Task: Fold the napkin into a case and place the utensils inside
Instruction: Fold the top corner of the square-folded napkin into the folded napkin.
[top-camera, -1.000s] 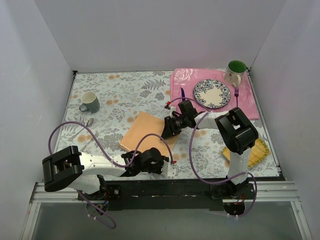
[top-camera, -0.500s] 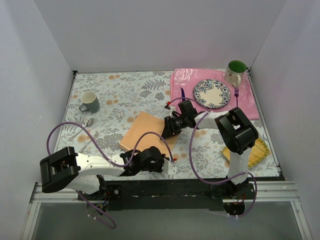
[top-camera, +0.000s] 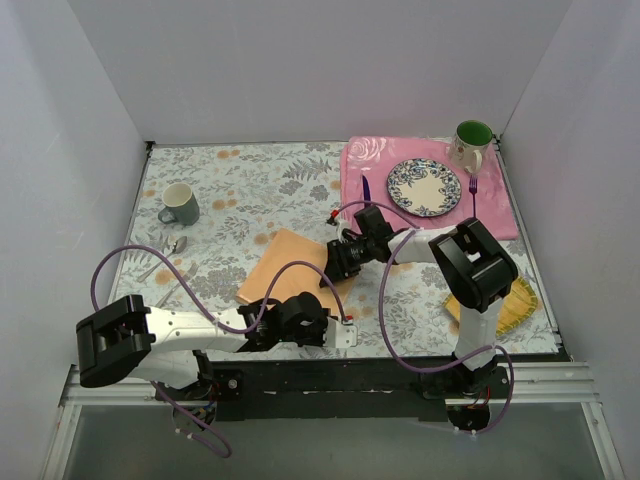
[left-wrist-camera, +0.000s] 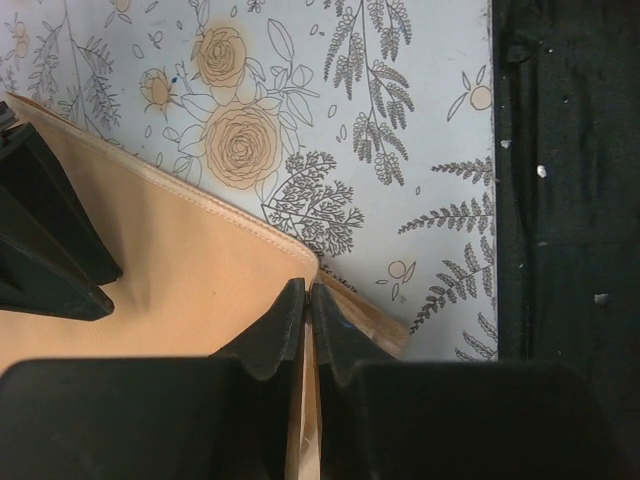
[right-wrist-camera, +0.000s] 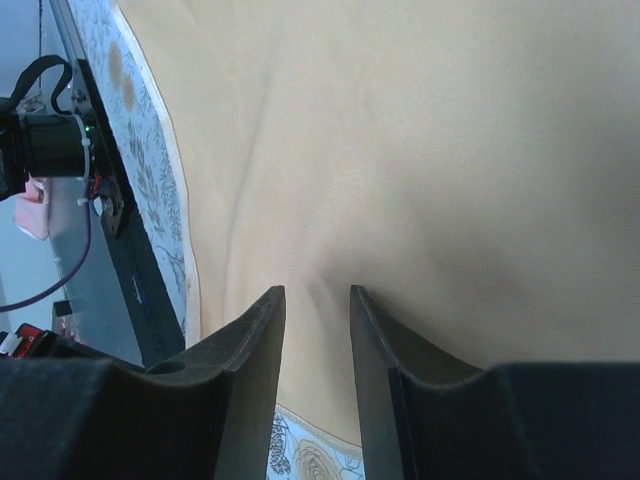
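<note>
Jaws of the left gripper (left-wrist-camera: 308, 298) press together on the near corner of the peach napkin (left-wrist-camera: 150, 270), pinching its hem just above the floral table (left-wrist-camera: 400, 120). At its 12 o'clock, the right gripper (right-wrist-camera: 317, 300) stands with fingers slightly parted over the same cloth, which wrinkles toward the gap. The napkin lies flat near the table's middle. Toward 1 o'clock, the purple knife (top-camera: 366, 188) and fork (top-camera: 473, 190) flank a patterned plate (top-camera: 425, 187) on the pink placemat (top-camera: 365, 155), at its 9 and 3 o'clock.
</note>
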